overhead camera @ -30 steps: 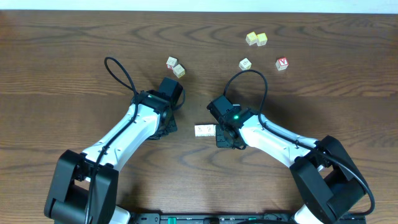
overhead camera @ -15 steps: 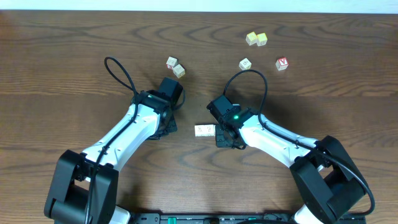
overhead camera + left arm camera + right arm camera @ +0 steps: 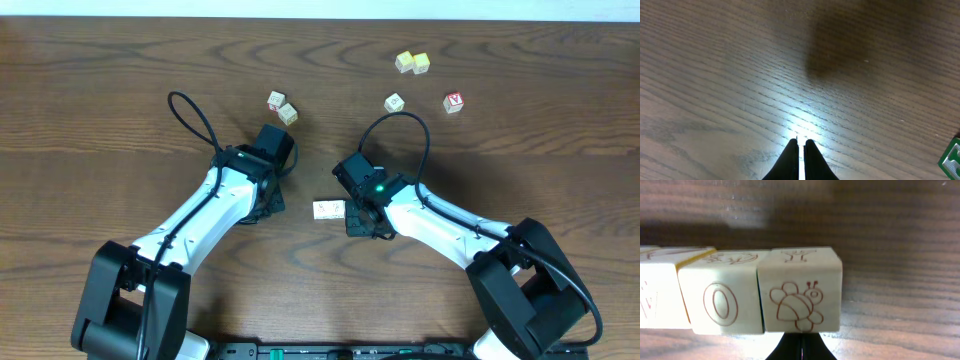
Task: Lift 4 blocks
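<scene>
- Broadly, a dark wood-grain counter (image 3: pixel 100 80) fills the overhead view; everything sits on it.
- L arm (image 3: pixel 190 225) & R arm (image 3: pixel 450 225): white links, black joints. Both reach in from the near edge toward the ctr, wrists bent down.
- L pincer (image 3: pixel 801 144): fingers pressed together, nothing btwn them, tips over bare wood.
- R pincer (image 3: pixel 803 339): also closed, gripping nothing. Tips sit low at the counter, right at the front face of the bee block (image 3: pixel 800 292); touching or just short of it, can't tell.
- The row of blocks (image 3: pixel 329 209): pale, side by side on the counter near ctr, btwn the two pincers, just beside the R one & apart from the L one. R wrist view shows three in line, faces touching: bee block at the right end, O block (image 3: pixel 720 300) in the middle, third block (image 3: pixel 652 302) w/ a yellow edge, cut off at the frame's left.
- Loose cubes, far side: pair of pale cubes (image 3: pixel 276 100) corner to corner, left of ctr; two yellow cubes (image 3: pixel 404 62) side by side; single pale cube (image 3: pixel 394 102) nearer than those; red-lettered cube (image 3: pixel 454 102) to its right, apart.
</scene>
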{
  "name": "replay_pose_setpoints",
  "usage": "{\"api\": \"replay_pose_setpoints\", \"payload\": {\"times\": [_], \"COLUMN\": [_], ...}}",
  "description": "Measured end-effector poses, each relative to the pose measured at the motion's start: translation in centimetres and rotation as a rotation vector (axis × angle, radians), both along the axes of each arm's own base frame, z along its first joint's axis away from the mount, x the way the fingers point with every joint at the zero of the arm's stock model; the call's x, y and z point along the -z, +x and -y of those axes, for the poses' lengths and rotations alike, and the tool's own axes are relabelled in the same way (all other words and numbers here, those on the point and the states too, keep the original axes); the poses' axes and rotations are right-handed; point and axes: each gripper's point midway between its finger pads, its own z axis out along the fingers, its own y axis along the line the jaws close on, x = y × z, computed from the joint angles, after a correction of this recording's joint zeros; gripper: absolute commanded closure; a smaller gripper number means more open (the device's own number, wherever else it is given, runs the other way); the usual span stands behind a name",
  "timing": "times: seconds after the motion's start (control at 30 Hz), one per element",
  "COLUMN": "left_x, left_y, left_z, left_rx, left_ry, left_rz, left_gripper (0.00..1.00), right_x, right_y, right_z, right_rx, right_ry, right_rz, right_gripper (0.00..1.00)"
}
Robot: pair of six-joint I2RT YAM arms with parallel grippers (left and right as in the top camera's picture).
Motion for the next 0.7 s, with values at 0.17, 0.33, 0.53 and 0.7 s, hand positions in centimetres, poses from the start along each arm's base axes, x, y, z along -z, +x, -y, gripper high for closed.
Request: {"api": "replay_pose_setpoints", "payload": {"times": [0.17,0.33,0.53,0.7], "left_x": [0.0,0.0,0.0,0.0], "left_y": [0.0,0.0,0.0,0.4], "left_z": [0.0,0.0,0.0,0.7], "left_rx": [0.0,0.0,0.0,0.002], "left_ry": [0.0,-0.001,-0.001,-0.038], "left_rz": [0.001,0.002,0.002,0.012], "left_gripper": [0.93,0.93,0.93,0.93], "right_x": [-0.7,-6.8,-9.2,-6.6], "right_y": [-1.6,0.4,4.2,5.2], "right_z": [0.8,1.2,6.3,6.6], "right_rx": [-0.017,0.033,0.195,0.205], "right_ry": [-0.024,0.076,0.066,0.047], "right_rz": [-0.065,0.041,0.148,0.108], "right_gripper": [0.99,0.99,0.99,0.99]}}
